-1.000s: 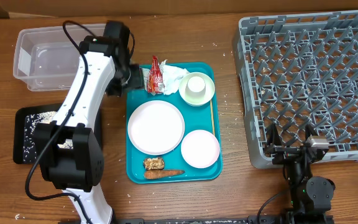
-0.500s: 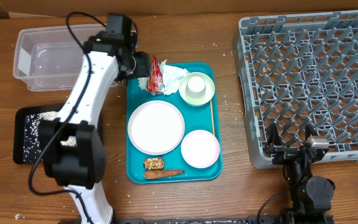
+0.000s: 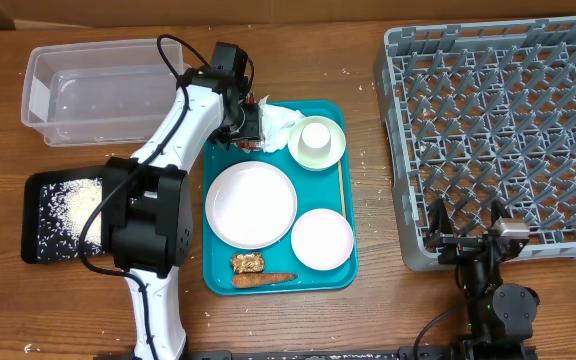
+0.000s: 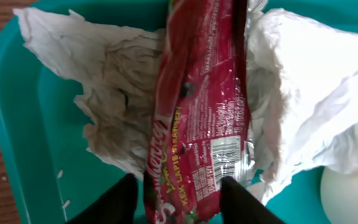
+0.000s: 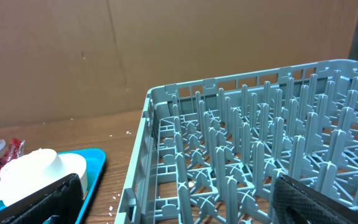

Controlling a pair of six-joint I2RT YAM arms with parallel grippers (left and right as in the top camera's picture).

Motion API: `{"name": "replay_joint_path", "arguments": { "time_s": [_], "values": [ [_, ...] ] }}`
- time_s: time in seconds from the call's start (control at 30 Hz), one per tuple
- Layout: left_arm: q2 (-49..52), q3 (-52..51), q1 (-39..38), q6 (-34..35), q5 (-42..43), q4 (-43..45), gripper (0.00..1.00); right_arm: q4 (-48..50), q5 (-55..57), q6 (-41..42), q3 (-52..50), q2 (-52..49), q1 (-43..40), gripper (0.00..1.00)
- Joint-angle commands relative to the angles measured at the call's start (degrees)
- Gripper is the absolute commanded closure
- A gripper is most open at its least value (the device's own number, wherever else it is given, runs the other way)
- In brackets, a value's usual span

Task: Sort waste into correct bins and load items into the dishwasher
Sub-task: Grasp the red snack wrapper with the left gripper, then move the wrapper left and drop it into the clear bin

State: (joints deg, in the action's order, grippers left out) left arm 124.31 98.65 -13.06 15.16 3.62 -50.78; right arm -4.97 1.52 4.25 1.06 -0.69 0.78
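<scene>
Straddling the end of the red shiny wrapper (image 4: 197,118) with the left pincer (image 4: 180,199), a finger each side; cannot tell whether pinching. Lying over crumpled white paper napkins (image 4: 303,87) in the far corner of the teal tray (image 4: 17,137). Holding the right pincer (image 3: 465,225) spread wide beside the grey dish rack (image 3: 498,110).

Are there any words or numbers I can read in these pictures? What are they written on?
Wrapper, yellow brand letters: sideways and blurred, cannot be read.
Wrapper, small white print: too small to read.
White barcode label on the wrapper: digits too small to read.
No other writing shows in any view.
</scene>
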Motion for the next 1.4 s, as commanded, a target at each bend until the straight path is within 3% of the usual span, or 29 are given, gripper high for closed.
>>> {"name": "replay_joint_path", "arguments": {
  "time_s": [0.0, 0.53, 0.7, 0.87, 1.23, 1.37],
  "values": [
    [0.57, 0.83, -0.09, 0.48, -1.70, 0.09, 0.67, 0.33, 0.35, -0.22, -0.59, 0.50, -0.20, 0.00],
    [1.31, 0.81, -0.09, 0.42, -1.75, -1.25, 0.69, 0.33, 0.35, -0.22, -0.59, 0.50, -0.20, 0.00],
    [1.31, 0.83, -0.07, 0.26, -2.16, -1.49, 0.96, 0.33, 0.35, -0.22, -0.59, 0.50, -0.20, 0.00],
    [1.14, 2.32, -0.07, 0.28, -2.14, -3.67, 0.96, 0.33, 0.35, -0.22, -0.59, 0.50, -0.20, 0.00],
    [1.14, 28.02, 1.16, 2.05, -5.44, -22.73, 0.96, 0.33, 0.35, -0.20, -0.59, 0.50, -0.20, 0.00],
    [1.14, 37.42, 3.48, 4.20, -12.96, -27.30, 0.96, 0.33, 0.35, -0.22, -0.59, 0.50, -0.20, 0.00]
  ]
}}
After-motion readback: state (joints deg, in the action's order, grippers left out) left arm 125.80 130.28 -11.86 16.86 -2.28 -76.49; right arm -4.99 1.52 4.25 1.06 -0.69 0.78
